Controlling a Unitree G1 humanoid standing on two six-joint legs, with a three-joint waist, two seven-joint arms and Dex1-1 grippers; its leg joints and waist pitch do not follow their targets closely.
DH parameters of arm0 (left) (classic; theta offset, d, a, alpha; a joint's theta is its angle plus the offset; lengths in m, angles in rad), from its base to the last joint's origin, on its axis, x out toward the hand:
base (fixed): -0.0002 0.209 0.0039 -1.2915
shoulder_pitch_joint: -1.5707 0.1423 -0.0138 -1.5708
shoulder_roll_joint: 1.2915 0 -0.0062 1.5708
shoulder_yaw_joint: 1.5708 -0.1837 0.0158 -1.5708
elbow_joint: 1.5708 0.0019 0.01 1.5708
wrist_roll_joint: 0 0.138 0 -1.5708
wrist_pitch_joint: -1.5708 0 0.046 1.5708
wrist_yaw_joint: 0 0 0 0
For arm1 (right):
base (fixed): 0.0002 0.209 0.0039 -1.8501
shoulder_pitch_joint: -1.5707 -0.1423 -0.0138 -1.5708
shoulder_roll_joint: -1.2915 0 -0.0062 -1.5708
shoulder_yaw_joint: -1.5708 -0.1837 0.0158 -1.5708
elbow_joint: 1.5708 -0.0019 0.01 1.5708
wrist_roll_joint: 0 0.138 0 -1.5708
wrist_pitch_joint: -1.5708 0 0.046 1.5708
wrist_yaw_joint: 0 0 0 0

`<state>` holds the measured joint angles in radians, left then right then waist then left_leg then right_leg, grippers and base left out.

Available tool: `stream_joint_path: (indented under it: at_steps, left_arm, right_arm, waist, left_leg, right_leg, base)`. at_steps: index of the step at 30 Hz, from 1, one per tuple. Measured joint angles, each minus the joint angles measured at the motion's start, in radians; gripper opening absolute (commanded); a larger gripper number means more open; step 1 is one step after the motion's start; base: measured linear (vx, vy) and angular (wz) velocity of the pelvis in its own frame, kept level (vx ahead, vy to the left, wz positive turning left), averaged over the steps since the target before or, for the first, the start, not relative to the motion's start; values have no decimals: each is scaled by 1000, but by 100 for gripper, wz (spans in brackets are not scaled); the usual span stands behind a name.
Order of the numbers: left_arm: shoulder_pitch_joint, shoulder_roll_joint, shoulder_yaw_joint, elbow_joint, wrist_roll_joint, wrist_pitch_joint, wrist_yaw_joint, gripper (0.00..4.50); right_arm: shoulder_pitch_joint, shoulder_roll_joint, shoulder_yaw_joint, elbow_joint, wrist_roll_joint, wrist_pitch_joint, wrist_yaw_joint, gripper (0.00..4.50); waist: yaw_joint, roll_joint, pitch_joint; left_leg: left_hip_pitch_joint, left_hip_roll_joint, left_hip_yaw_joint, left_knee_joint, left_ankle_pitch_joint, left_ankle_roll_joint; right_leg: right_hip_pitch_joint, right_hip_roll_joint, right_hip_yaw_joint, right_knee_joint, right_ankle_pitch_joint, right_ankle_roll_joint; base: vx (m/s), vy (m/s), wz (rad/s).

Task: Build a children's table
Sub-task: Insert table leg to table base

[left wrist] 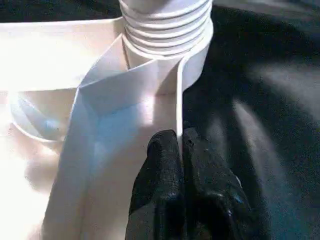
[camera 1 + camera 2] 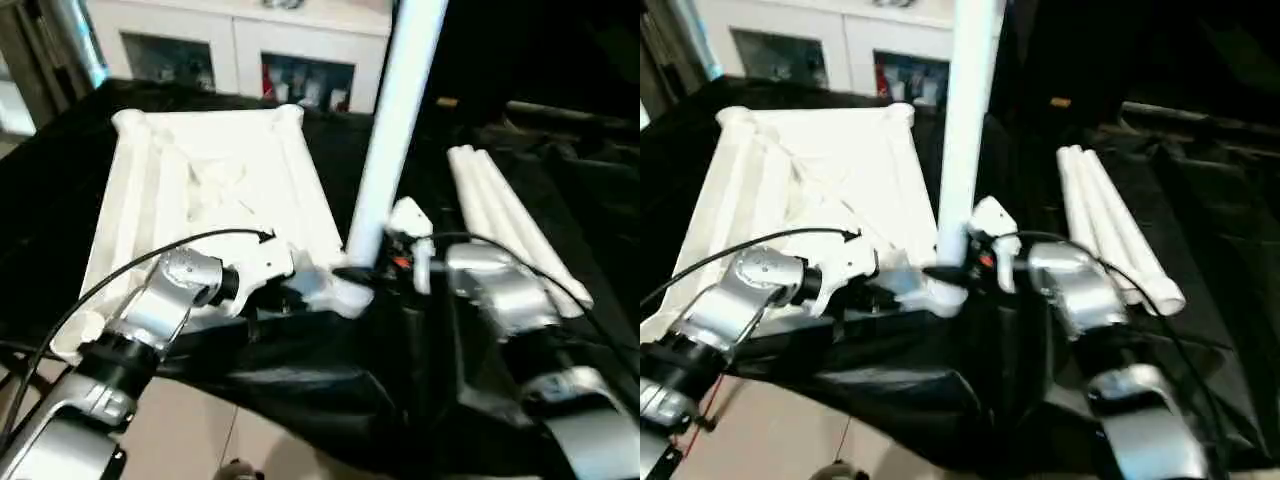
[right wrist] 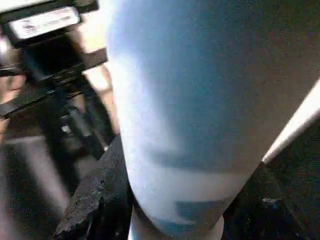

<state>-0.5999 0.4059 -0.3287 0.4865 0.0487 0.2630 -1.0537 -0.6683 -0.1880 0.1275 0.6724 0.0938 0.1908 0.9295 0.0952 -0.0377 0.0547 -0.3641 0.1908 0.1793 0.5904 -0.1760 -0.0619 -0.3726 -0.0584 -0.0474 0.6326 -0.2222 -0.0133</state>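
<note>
Left wrist view shows the left gripper (image 1: 179, 150) pinched on the tabletop (image 2: 220, 180) rim beside the corner socket (image 1: 167, 37), where the right gripper (image 2: 375, 262) clasps the upright leg (image 2: 395, 120) — threads apparently only partly engaged. A tilting leg could cross-thread or pop free.

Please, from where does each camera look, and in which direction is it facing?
Left eye, right eye: on the head, looking forward and down at the tabletop and upright leg; both silver forearms show.
Left wrist: along the left gripper, pinching the tabletop's rim beside the corner socket.
Right wrist: along the right gripper, around the leg.
Shared: the leg standing in the socket.
</note>
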Motion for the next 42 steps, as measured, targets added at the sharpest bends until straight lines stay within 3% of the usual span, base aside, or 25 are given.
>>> stream_joint_path:
  at_steps: [5, 8, 12, 24, 26, 28, 37, 38, 42]
  left_arm:
    - [-98, -123, 18, 133, 30, 87, 173, 0]
    - [-155, -204, 35, 212, 43, 137, 283, 0]
    - [-191, -252, 46, 266, 47, 153, 343, 0]
    - [-214, -262, 49, 294, 56, 152, 355, 0]
    - [-214, -262, 49, 294, 56, 152, 355, 0]
    - [-214, -260, 49, 294, 56, 147, 355, 0]
    - [-194, -225, 50, 271, 56, 105, 322, 0]
    - [-186, -217, 50, 255, 56, 105, 314, 0]
    - [-151, -184, 50, 199, 52, 75, 275, 0]
  right_arm:
    - [-87, 100, -87, 142, -17, 19, -349, 189]
    - [-138, 134, -133, 217, -14, 22, -510, 189]
    - [-181, 150, -165, 278, -13, 22, -601, 189]
    - [-214, 159, -191, 332, -24, -4, -617, 189]
    - [-215, 159, -195, 334, -24, -5, -616, 245]
    - [-217, 164, -206, 343, -14, -4, -604, 245]
    - [-217, 165, -229, 350, 10, -5, -513, 331]
    - [-214, 162, -227, 338, 10, -3, -488, 354]
    - [-179, 123, -181, 264, 7, 14, -368, 364]
  waist:
    - [-19, -2, 0]
    - [-20, -2, 0]
    - [-19, -2, 0]
    - [-18, 0, -2]
    - [-18, 0, -2]
    - [-19, 0, -2]
    - [-28, 6, 2]
    - [-31, 7, 3]
    - [-33, 13, 7]
  left_leg:
    - [0, -1, -1, -1, 1, -1]
    - [-1, -1, -1, -1, 1, -1]
    - [-1, -1, -1, -1, 1, -1]
    - [0, -1, -1, -5, 1, -2]
    - [0, -1, -1, -5, 1, -2]
    - [0, -1, -1, -5, 1, -2]
    - [-2, -1, -1, -9, 1, -2]
    - [-2, -1, -1, -11, 1, -2]
    - [-4, -1, -1, -15, 3, -5]
  right_leg:
    - [-7, -1, 0, -2, -2, 3]
    - [-7, -1, 0, -2, -1, 2]
    - [-8, -1, 1, -2, 1, 0]
    - [-8, -1, 0, -3, 7, -3]
    - [-8, -1, 0, -3, 7, -3]
    - [-8, -1, 0, -3, 7, -3]
    - [-11, 0, -1, -4, 7, -4]
    - [-12, 0, -1, -5, 7, -4]
    - [-13, 0, -3, -7, 7, -4]
  base:
    - [-21, 1, -4]
    - [0, 0, 0]
    - [0, 0, 0]
    - [0, 0, 0]
    - [0, 0, 0]
    - [0, 0, 0]
    - [0, 0, 0]
    - [0, 0, 0]
    - [0, 0, 0]
